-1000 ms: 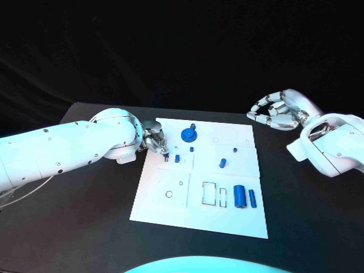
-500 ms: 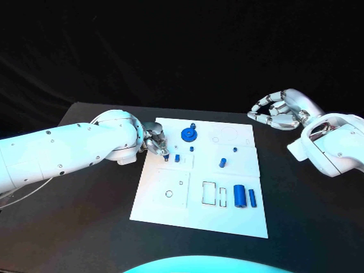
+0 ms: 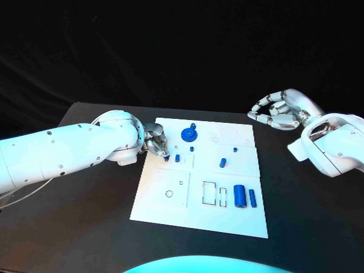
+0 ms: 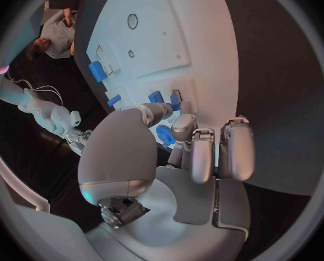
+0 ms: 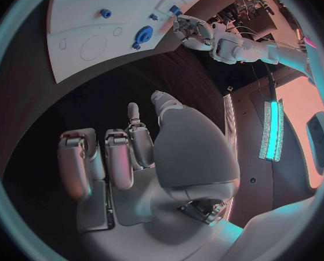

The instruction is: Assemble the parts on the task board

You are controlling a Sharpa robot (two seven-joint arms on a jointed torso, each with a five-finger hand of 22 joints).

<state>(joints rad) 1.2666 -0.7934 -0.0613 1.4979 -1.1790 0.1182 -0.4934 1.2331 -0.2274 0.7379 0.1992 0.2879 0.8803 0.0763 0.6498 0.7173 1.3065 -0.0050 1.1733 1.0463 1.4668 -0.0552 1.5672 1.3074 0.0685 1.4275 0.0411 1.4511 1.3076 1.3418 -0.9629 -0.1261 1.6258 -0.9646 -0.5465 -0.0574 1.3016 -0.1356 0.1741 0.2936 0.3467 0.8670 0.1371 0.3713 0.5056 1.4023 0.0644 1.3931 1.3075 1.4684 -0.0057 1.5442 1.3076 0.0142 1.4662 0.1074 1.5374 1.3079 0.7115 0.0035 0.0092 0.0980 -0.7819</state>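
Your left hand point(image 3: 156, 142) sits at the task board point(image 3: 200, 213) left edge, fingers point(image 4: 203, 156) bunched over the small blue peg point(image 3: 166, 157); can't tell if they actually pinch it. The peg stands upright just below the fingertips, near the board's far-left corner. Your right hand point(image 3: 276, 113) hovers off the far-right corner, fingers curled, holding nothing. The left is nearer.

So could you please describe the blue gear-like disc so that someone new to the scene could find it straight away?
Start at the white task board in the middle of the black table and go to its far edge. Near the left hand lies the blue gear-like disc. It is round and wide, while the other blue parts are slim pegs or cylinders.
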